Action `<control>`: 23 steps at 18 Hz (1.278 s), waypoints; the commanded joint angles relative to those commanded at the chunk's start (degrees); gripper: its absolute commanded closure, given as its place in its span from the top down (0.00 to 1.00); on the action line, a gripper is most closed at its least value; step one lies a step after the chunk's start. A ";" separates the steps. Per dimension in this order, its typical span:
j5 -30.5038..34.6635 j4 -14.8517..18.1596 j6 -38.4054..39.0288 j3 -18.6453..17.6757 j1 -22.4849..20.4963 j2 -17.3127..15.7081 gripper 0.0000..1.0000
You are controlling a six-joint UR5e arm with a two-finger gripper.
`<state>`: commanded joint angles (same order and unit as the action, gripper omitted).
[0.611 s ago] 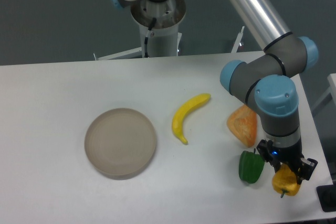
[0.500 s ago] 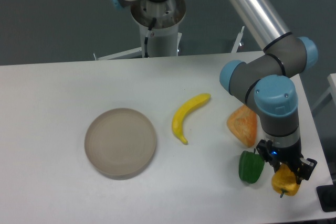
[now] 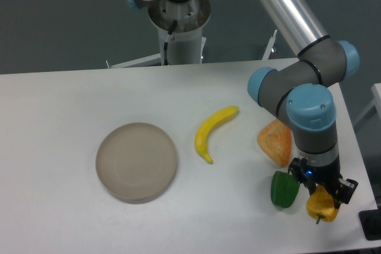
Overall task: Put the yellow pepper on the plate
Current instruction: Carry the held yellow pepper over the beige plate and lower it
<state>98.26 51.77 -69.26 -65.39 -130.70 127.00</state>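
The yellow pepper (image 3: 320,206) is at the table's front right, with its dark stem pointing down toward the front edge. My gripper (image 3: 324,195) comes down over it from above, and its dark fingers are shut on its sides. The pepper seems well above the table surface. The plate (image 3: 137,161) is a round beige-grey dish at the left centre of the table, empty and far to the left of the gripper.
A green pepper (image 3: 285,190) stands below the yellow one on its left. An orange wedge (image 3: 275,141) lies just behind them. A yellow banana (image 3: 212,131) lies mid-table between the plate and the gripper. The table's right edge (image 3: 366,171) is close.
The gripper and the yellow pepper have shifted very slightly left. Nothing else has moved.
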 joint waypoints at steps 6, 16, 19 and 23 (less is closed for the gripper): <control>0.00 1.14 3.95 -1.23 1.67 -2.63 0.45; -11.94 10.19 22.84 -15.63 5.54 -17.48 0.45; -12.57 10.20 26.79 -19.06 8.87 -19.07 0.45; -12.66 9.58 33.75 -23.01 13.27 -19.16 0.45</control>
<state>85.61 61.35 -35.51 -88.40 -117.43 107.84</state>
